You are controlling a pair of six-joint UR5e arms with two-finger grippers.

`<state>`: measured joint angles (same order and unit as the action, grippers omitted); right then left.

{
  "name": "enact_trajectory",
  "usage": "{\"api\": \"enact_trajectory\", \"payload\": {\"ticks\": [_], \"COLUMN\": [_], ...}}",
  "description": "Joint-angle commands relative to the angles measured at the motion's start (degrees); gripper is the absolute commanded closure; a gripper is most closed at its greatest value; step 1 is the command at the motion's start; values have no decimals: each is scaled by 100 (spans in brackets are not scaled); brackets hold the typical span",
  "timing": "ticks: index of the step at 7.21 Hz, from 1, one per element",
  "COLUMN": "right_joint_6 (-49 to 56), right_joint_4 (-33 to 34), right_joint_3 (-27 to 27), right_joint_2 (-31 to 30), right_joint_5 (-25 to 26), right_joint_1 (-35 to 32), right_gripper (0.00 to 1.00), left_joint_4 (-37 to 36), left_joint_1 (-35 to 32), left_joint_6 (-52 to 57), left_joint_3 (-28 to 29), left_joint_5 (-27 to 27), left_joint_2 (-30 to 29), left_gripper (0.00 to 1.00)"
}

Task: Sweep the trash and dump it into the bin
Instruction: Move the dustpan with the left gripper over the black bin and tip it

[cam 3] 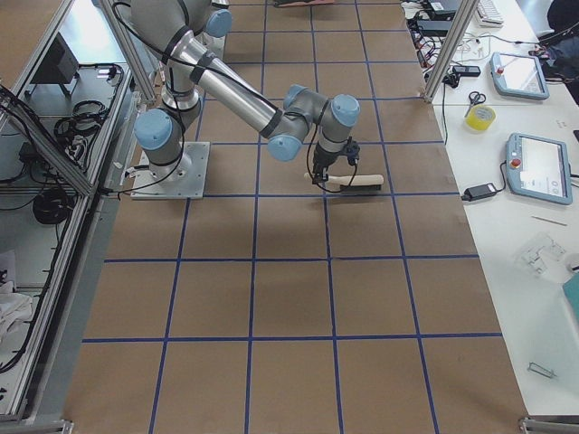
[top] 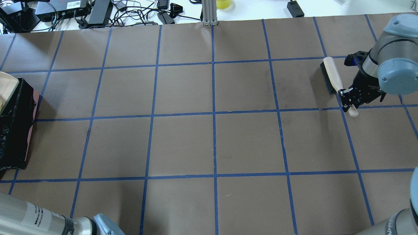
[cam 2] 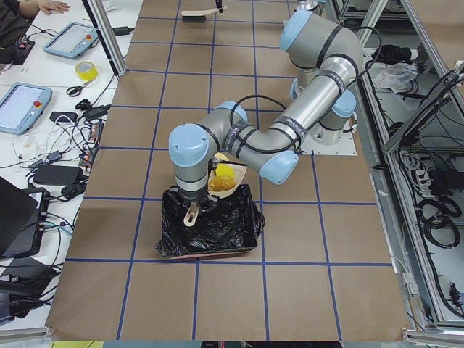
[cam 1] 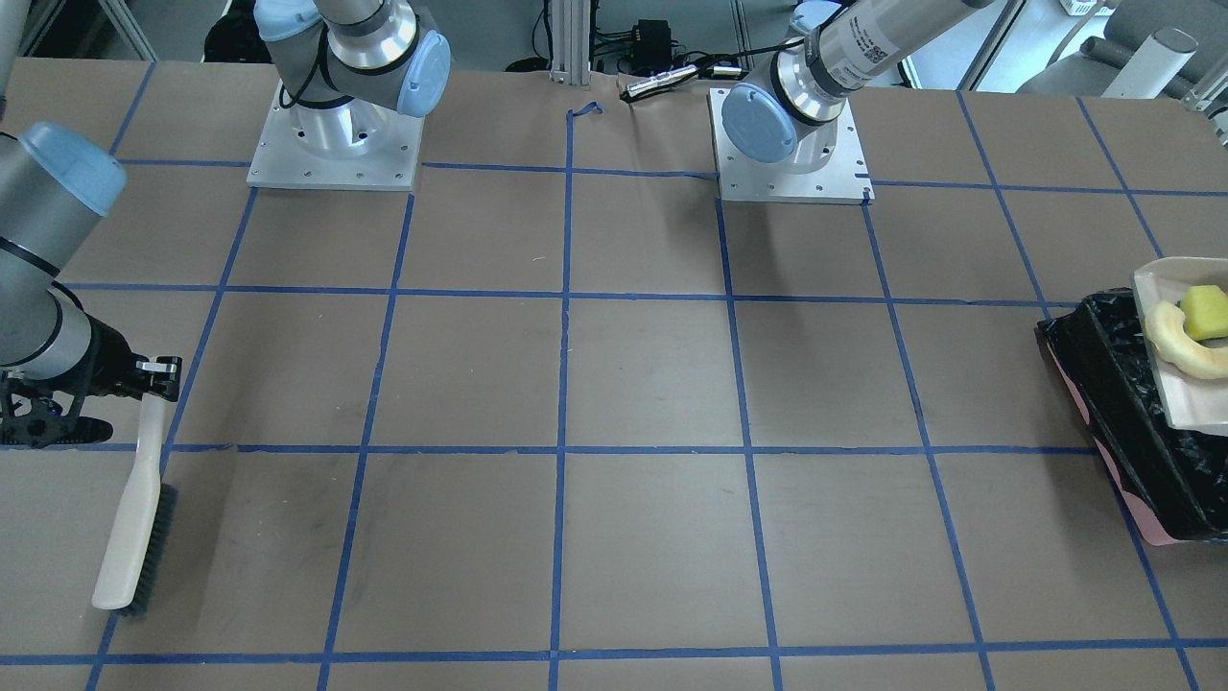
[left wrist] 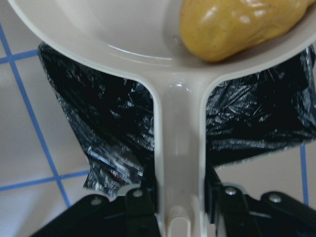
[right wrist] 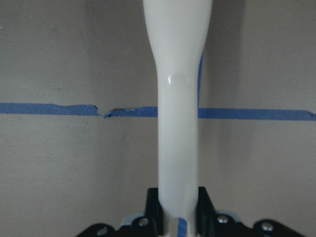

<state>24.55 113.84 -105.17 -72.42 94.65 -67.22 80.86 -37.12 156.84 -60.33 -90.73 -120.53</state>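
Note:
The beige dustpan [cam 1: 1178, 392] hangs over the bin [cam 1: 1113, 384], a pink-sided box lined with a black bag, at the table's left end. In the pan lie the yellow sponge wedge [cam 1: 1206, 312] and the cream crescent slice [cam 1: 1178, 344]. The amber lump [left wrist: 237, 24] shows in the pan in the left wrist view. My left gripper [left wrist: 178, 200] is shut on the dustpan's handle [left wrist: 177, 148]. My right gripper [top: 347, 96] is shut on the handle of a cream brush [top: 330, 75], whose bristles rest on the table at the far right.
The bin [top: 14, 130] sits at the left table edge, with the pan [top: 6, 86] over its near end. The two arm bases [cam 1: 334, 144] stand on plates on the robot's side. Cables and boxes [top: 98, 11] lie beyond the far edge.

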Motion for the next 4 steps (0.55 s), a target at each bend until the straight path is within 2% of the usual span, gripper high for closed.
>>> {"api": "enact_trajectory", "payload": {"ticks": [1, 2, 3, 4], "right_joint_6": [-29, -47, -47, -56], "right_joint_4": [-2, -2, -2, -2], "right_joint_3": [-4, -4, -4, -4], "right_joint_2": [0, 0, 0, 0], "right_joint_5": [1, 1, 1, 1], "right_joint_1": [7, 7, 7, 7], "right_gripper": [66, 50, 41, 37], "left_joint_4": [-760, -1095, -1124, -1247], "left_joint_1": [222, 232, 232, 232], "left_joint_6": [345, 390, 417, 574], "left_joint_3": [136, 145, 153, 153], "left_joint_5": [-15, -171, -477, -489], "left_joint_2": [-382, -497, -498, -463], "left_gripper": [100, 100, 100, 100]}}
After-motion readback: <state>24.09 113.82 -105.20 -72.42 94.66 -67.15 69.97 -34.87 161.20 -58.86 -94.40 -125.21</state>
